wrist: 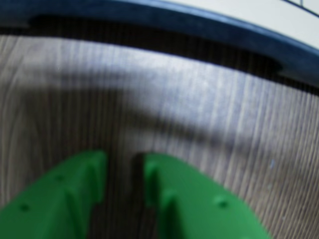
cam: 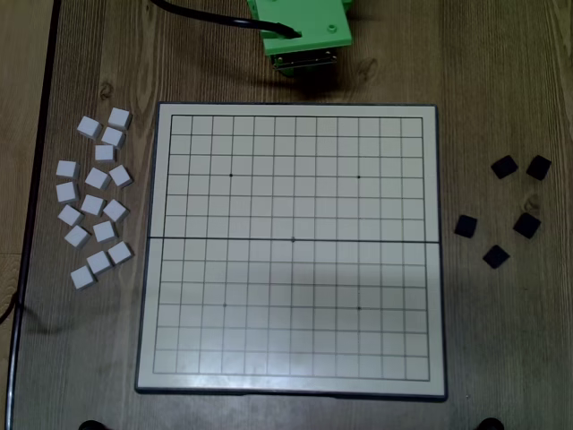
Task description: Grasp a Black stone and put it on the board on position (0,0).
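Grey-brown wood-grain table [cam: 501, 358] fills both views. On it, seen whole only from overhead, lies the board [cam: 291, 251]: a cream square with thin dark grid lines, a dark rim, a thick fold line across the middle and small dots. No stone rests on its grid. The wrist view catches only a curved, blurred strip of the board's dark rim [wrist: 199, 25] along the top edge, with a sliver of cream beyond it.

At the top of the overhead view sits the green arm [cam: 300, 31], just beyond the board's upper edge, with a black cable [cam: 210, 18] running off to the left; its fingers are hidden there. The wrist view shows what the overhead cannot: the gripper [wrist: 124, 164] with two green fingers [wrist: 75, 194] slightly apart, a narrow gap between them and nothing held, over bare table.

Left of the board in the overhead view is a loose cluster of white tiles [cam: 94, 202]. Right of it, well apart from the arm, lie five black tiles; one Black stone [cam: 466, 226] is nearest the board. Neither group appears in the wrist view.
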Tool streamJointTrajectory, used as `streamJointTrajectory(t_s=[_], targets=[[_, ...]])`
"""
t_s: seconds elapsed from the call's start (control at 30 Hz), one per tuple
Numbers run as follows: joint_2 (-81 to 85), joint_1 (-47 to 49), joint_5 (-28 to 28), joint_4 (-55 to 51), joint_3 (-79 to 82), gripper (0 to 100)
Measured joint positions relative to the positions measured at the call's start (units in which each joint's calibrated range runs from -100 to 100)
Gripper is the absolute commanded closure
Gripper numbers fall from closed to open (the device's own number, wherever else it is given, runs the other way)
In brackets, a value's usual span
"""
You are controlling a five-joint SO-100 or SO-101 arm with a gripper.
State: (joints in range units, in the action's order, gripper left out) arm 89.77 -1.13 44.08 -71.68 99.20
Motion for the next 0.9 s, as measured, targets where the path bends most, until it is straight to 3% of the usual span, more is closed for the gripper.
streamJointTrajectory(t_s=[0.07, 0.27, 0.9], targets=[[0.00, 0.00, 0.00, 0.00, 0.00, 92], [0.00, 15.09, 0.00, 0.00, 0.00, 92], [0.00, 16.39, 0.00, 0.00, 0.00, 92]])
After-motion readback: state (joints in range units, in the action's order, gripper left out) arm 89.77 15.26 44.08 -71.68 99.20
